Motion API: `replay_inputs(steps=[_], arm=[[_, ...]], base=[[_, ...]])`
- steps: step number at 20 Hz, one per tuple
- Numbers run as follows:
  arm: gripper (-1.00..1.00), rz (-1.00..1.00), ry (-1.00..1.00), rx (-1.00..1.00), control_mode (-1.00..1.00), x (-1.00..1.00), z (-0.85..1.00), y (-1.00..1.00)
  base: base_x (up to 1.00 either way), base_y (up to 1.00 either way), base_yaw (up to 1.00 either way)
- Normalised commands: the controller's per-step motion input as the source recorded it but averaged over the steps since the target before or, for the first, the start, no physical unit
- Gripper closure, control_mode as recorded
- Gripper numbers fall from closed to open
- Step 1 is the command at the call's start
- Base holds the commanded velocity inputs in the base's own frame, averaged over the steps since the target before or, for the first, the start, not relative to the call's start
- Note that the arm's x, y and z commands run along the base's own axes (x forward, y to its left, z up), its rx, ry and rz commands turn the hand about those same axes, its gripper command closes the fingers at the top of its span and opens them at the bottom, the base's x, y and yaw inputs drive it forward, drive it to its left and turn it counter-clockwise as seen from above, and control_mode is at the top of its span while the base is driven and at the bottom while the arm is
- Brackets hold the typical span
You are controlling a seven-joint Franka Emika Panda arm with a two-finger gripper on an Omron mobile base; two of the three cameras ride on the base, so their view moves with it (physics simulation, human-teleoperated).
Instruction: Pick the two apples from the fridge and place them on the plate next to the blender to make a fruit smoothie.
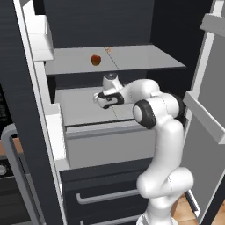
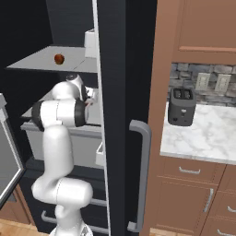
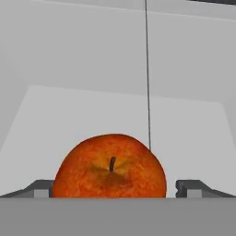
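Open fridge (image 1: 132, 26), centre of both base views: dark interior, pale grey shelves, grey drawer (image 1: 110, 143) below. Dull red-brown apple (image 1: 96, 59) on the upper shelf (image 1: 145, 59), upper centre-left. White arm bent at the elbow, reaching inward over the lower shelf (image 1: 83, 110). Gripper (image 3: 117, 188) with fingers spread wide, one either side of the bright red-orange apple (image 3: 110, 168), low in the hand view. Marble tabletop (image 2: 207, 136) with black toaster (image 2: 181, 107) at right.

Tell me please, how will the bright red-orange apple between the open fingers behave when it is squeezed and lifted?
The apple looks round and smooth, so it may roll or slip. It seems firm, probably keeping its shape. The open gripper fingers stand on either side of it.
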Motion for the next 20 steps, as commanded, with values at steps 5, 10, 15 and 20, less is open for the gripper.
replay_inputs(steps=[5,10,15,20], arm=[[1.0,-0.01,0.0,0.0,-1.0,0.05,-0.42,0.0],[1.0,-0.04,-0.01,0.0,-1.0,-0.55,-0.89,0.0],[1.0,-0.02,-0.19,0.02,-1.0,-0.68,-0.13,0.0],[1.0,-0.05,-0.16,0.02,-1.0,-1.0,0.37,0.0]], base=[[0.0,0.0,0.0],[0.0,0.0,0.0],[0.0,0.0,0.0],[0.0,0.0,0.0]])
